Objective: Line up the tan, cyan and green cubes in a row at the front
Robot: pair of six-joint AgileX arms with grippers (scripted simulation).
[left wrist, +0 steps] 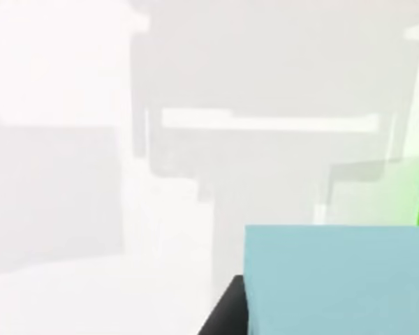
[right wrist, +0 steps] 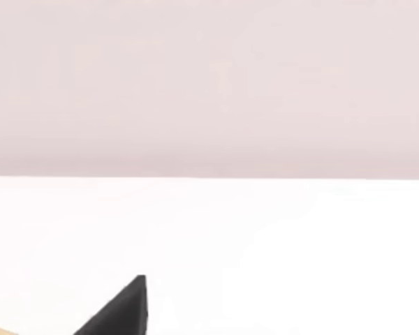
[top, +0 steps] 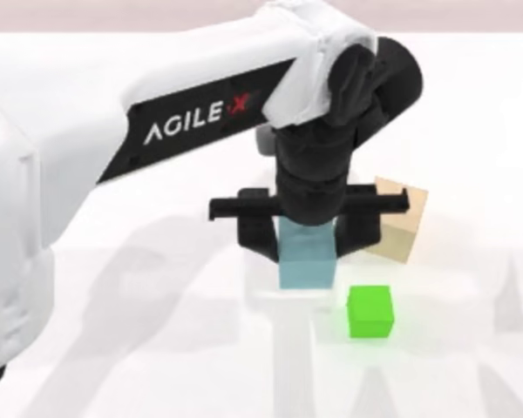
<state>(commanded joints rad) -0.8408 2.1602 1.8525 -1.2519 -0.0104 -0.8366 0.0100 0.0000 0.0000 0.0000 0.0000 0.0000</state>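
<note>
Near the worktop's middle, the left gripper clamps the rigid, light-looking cyan cube by opposite flat faces.

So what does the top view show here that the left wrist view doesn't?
Only the top view shows the tan cube, set back on the table behind and to the right of the others, and the left arm reaching over with the left gripper straddling the cyan cube. The left wrist view shows only one dark finger pressed against the cyan cube's side. Both show the cyan cube and the green cube, though the wrist view catches just a green sliver at its edge. The right arm is out of the top view.
</note>
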